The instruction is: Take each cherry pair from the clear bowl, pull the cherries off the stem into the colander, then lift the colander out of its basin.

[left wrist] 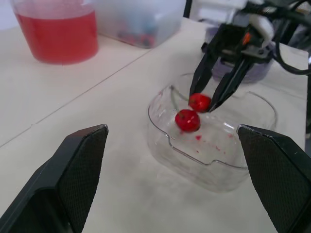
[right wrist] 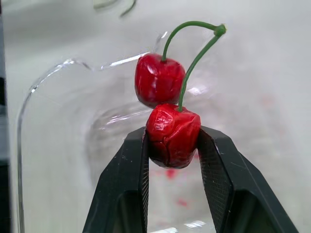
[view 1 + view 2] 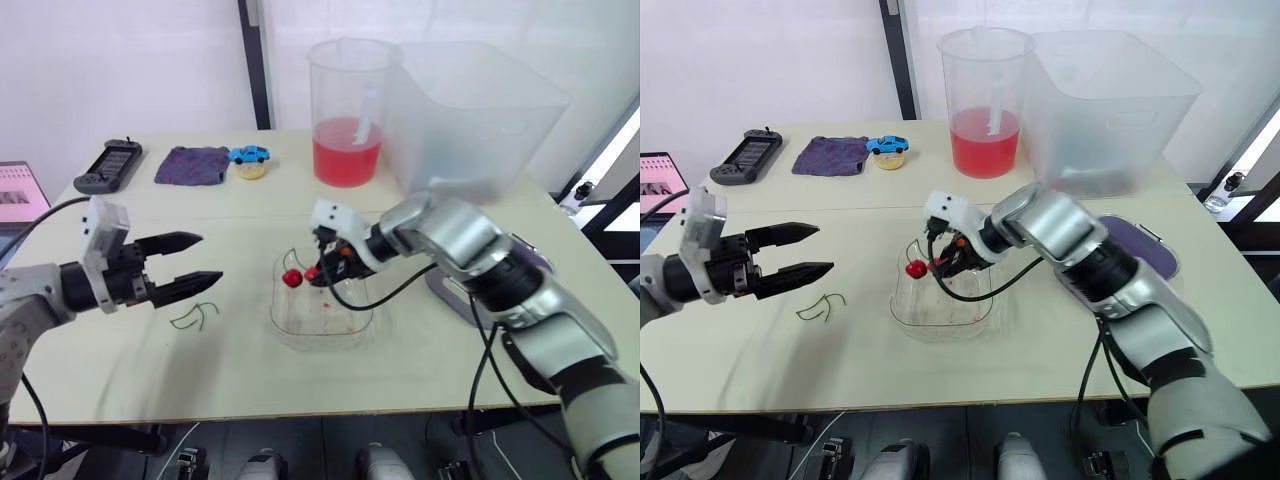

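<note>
1. Where the right gripper [image 2: 172, 138] reaches into the clear bowl [image 1: 160, 141], its fingers are pinched on one cherry of the cherry pair [image 2: 160, 80]. The second cherry sits just beside it on the shared stem, inside the bowl.
2. To the bowl's left, the left gripper [image 3: 208, 258] hovers spread wide, holding nothing.
3. Bare green stems [image 3: 195, 317] lie on the table left of the bowl.
4. Right of the bowl, a purple vessel [image 3: 1145, 245] is mostly hidden by the right arm, so I cannot tell if it is the colander.

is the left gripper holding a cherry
No, the left gripper is open with nothing between its fingers, while the right gripper pinches a cherry.
</note>
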Robot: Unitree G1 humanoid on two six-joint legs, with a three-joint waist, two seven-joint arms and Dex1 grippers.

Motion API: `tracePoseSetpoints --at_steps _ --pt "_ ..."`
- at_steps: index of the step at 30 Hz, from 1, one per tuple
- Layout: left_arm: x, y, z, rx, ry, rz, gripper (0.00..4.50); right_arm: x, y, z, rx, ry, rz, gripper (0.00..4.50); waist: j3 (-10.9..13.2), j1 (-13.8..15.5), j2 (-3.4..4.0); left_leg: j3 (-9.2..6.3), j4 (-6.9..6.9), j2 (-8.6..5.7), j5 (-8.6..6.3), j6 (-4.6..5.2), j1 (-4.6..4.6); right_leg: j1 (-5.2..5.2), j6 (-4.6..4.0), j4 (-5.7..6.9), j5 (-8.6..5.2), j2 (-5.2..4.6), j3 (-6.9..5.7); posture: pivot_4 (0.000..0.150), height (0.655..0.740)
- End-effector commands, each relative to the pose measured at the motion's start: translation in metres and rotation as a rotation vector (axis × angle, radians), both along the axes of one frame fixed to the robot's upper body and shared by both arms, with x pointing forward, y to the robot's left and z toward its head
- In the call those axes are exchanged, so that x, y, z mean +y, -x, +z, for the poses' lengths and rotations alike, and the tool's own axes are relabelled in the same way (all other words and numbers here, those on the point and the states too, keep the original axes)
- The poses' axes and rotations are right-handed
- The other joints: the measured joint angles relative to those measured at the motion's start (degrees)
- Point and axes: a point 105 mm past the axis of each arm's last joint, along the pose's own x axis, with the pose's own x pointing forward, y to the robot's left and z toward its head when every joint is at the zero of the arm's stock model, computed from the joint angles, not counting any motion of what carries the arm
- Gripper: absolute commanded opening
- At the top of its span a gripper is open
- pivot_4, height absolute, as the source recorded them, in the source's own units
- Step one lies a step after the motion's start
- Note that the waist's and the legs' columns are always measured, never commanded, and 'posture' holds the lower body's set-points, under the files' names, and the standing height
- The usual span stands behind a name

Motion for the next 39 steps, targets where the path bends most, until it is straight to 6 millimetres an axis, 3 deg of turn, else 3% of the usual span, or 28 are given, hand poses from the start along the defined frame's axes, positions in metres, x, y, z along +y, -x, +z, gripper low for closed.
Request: tracePoseSetpoints --at_steps 1,5,9,13,21,25,28,30,39 --pt "-0.005 -0.006 0.012 -0.036 0.036 -0.028 4.50 -0.001 0.003 0.028 -0.236 -0.028 0.059 1.49 0.0 -0.1 0.00 0.01 0.00 0.00 0.00 0.00 0.01 0.00 0.00 0.00 0.00 0.00 0.02 0.150 0.7337" --pt "-0.023 -0.018 0.030 -0.016 0.153 -0.090 4.50 -0.006 0.002 0.051 -0.525 -0.022 0.081 1.49 0.0 -0.1 -0.01 0.03 0.02 -0.01 0.00 0.00 0.00 -0.01 0.00 0.02 0.00 0.01 -0.01 0.150 0.7337" --pt "-0.038 -0.037 0.053 -0.009 0.260 -0.097 4.50 -0.014 -0.001 0.065 -0.875 0.110 0.103 1.49 0.0 0.1 -0.03 0.03 0.06 -0.03 0.00 -0.01 -0.02 0.00 0.01 0.03 0.00 0.00 -0.01 0.150 0.7337" --pt "-0.063 -0.047 0.063 -0.004 0.248 -0.155 4.50 -0.014 -0.004 0.076 -1.049 0.132 0.077 1.49 0.0 -0.3 -0.05 0.07 0.11 -0.06 0.17 -0.30 -0.05 0.00 0.01 0.07 0.00 0.01 -0.04 0.150 0.7337" --pt "-0.109 -0.055 0.060 -0.035 0.103 -0.253 4.50 -0.020 -0.002 0.075 -1.061 0.137 0.018 1.49 0.0 -0.2 -0.05 0.12 0.07 -0.06 0.23 -0.40 -0.05 -0.02 0.01 0.05 0.00 0.02 -0.01 0.150 0.7337" --pt "-0.121 -0.061 0.059 -0.050 0.099 -0.271 4.50 -0.019 0.001 0.073 -1.045 0.123 0.010 1.49 0.0 -0.1 -0.05 0.11 0.09 -0.06 0.23 -0.40 -0.05 -0.01 0.01 0.04 0.00 0.02 0.00 0.150 0.7337" --pt "-0.126 -0.065 0.059 -0.053 0.111 -0.269 3.66 -0.019 0.002 0.073 -1.043 0.118 0.006 1.45 0.0 -0.2 -0.05 0.11 0.10 -0.06 0.23 -0.40 -0.05 0.00 0.01 0.05 0.00 0.02 -0.01 0.150 0.7337" --pt "-0.129 -0.066 0.060 -0.060 0.118 -0.270 2.72 -0.019 0.002 0.074 -1.039 0.110 0.002 1.45 0.0 -0.2 -0.05 0.11 0.10 -0.06 0.23 -0.40 -0.05 0.00 0.01 0.05 0.00 0.02 -0.01 0.150 0.7337" --pt "-0.128 -0.071 0.065 -0.075 0.135 -0.244 2.72 -0.017 0.003 0.074 -1.007 0.065 -0.008 1.45 0.0 -0.2 -0.05 0.07 0.10 -0.06 0.23 -0.40 -0.05 0.00 0.01 0.05 0.00 0.02 -0.01 0.150 0.7337"
